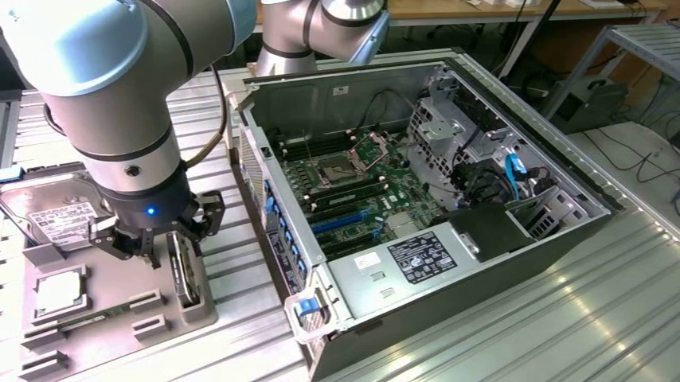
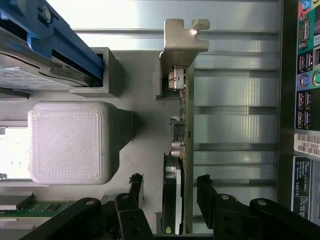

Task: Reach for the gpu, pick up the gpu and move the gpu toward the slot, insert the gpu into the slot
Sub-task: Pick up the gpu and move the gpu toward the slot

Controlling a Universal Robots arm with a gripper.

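Worktop [image 1: 552,318]: ribbed silver metal panels, with benches, cables and a metal frame in the room behind. Item 1, arm [image 1: 117,119]: grey and pale blue, standing at the exterior view's left over a grey fixture tray [image 1: 111,334]. Item 2, hand [image 1: 173,248]: black fingers [image 2: 136,187] spread wide and gripping nothing, lowered so that one finger stands on each side of the gpu; a gap shows on both sides in the wrist view. Item 3, gpu [image 2: 181,145]: thin card standing on its edge in the fixture tray, silver end bracket [image 2: 182,40] at the end far from the hand. Item 4, hard drive [image 1: 53,219]: silver, lying flat in the same tray, near the arm. Item 5, processor chip [image 1: 59,290]: small square, in a tray pocket just below the hard drive in the exterior view. Item 6, grey block [image 2: 67,142]: ridged square block of the tray, beside the gpu. Item 7, computer case [image 1: 510,135]: lying open on the worktop at the exterior view's right, green motherboard [image 1: 399,199] exposed. Item 8, slot [image 1: 342,220]: long blue connector on the motherboard, unoccupied, well apart from the gpu.
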